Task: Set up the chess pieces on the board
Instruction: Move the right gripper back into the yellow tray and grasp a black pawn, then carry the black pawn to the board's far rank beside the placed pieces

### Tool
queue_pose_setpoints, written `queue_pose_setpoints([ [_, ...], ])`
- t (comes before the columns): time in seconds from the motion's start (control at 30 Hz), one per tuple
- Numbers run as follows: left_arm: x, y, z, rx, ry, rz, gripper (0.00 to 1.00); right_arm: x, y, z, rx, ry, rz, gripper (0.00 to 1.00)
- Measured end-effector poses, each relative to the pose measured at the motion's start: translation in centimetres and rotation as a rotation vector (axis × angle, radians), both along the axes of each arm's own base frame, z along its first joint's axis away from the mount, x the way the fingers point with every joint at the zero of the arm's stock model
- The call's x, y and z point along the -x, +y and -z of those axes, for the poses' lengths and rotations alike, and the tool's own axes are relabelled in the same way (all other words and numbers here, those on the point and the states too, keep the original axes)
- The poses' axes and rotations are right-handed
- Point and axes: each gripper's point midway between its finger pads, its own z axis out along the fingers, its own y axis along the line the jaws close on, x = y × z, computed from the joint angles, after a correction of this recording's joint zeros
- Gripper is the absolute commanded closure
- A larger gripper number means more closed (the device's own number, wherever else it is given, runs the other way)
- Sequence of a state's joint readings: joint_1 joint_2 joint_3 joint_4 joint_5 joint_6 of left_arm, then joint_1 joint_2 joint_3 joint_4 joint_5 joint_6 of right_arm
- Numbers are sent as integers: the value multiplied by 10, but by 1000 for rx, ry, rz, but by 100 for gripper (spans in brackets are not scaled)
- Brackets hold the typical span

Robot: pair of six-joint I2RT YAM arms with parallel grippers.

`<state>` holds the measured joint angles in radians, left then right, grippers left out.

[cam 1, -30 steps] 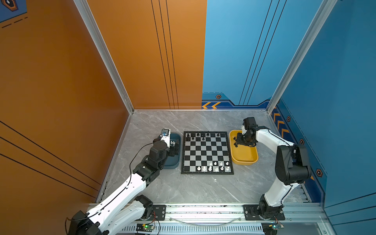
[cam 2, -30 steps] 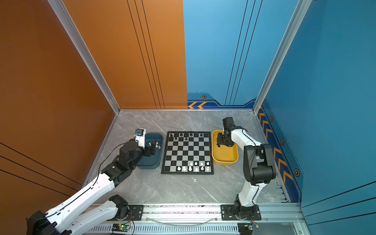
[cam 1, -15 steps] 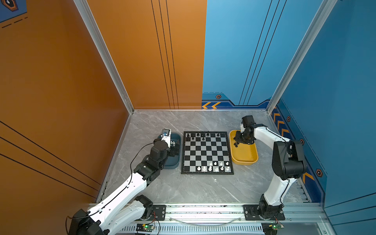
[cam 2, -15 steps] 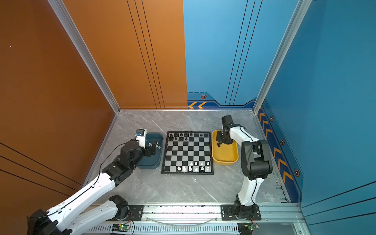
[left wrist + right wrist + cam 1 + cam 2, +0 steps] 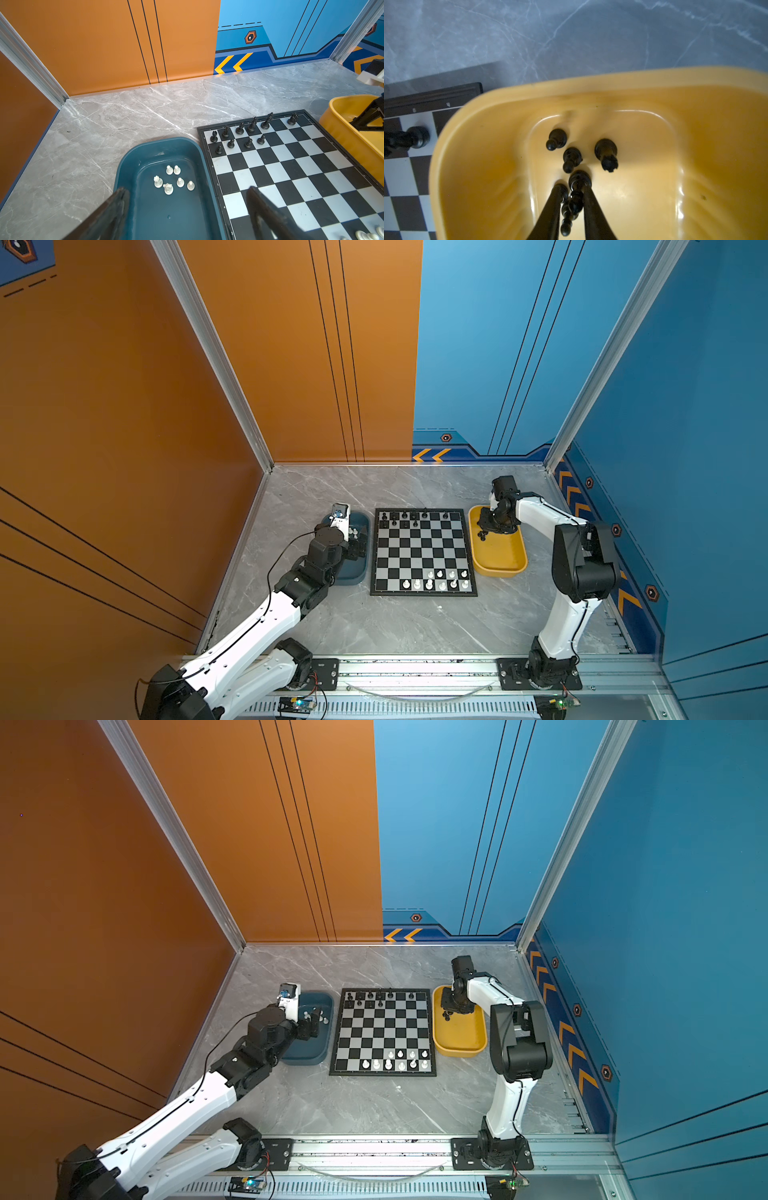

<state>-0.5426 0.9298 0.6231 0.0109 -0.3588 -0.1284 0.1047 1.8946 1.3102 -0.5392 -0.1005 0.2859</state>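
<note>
The board (image 5: pixel 424 551) lies mid-table in both top views. Black chess pieces (image 5: pixel 249 128) fill part of its two far rows, and white ones (image 5: pixel 440 578) stand in the near rows. My right gripper (image 5: pixel 574 188) is down inside the yellow tray (image 5: pixel 508 97), closing on a black chess piece (image 5: pixel 579 180). Three more black pieces (image 5: pixel 572 158) stand just beyond it. Over the dark teal tray (image 5: pixel 128 158) my left gripper (image 5: pixel 187 192) hangs open, with several white pieces (image 5: pixel 168 188) below and ahead of its fingers (image 5: pixel 118 197).
The teal tray (image 5: pixel 353 574) touches the board's left edge, and the yellow tray (image 5: pixel 498 568) sits close to its right edge. Orange and blue walls close in the grey marble table on three sides. A metal rail (image 5: pixel 415 668) with both arm bases runs along the front.
My right gripper has shifted slightly within the yellow tray's far end and narrowed onto a black piece. The left arm has not moved.
</note>
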Motion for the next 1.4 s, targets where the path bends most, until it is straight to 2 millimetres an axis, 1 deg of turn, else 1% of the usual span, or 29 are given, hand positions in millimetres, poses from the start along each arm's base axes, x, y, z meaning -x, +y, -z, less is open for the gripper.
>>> queue_pose_setpoints([
  [0.17,0,0,0,0,0,0,10,-3,0,-2,-1,-8,0,80],
  [0.5,0,0,0,0,0,0,10,-3,0,3,1,5,0,81],
  [1.0,0,0,0,0,0,0,9,-5,1,1,1,1,0,96],
  [1.2,0,0,0,0,0,0,9,-1,0,2,27,12,-1,98],
  [1.3,0,0,0,1,-1,0,9,3,2,-3,49,18,-9,98],
  [1.4,0,0,-1,2,-4,0,9,7,6,-16,59,-1,-23,98],
])
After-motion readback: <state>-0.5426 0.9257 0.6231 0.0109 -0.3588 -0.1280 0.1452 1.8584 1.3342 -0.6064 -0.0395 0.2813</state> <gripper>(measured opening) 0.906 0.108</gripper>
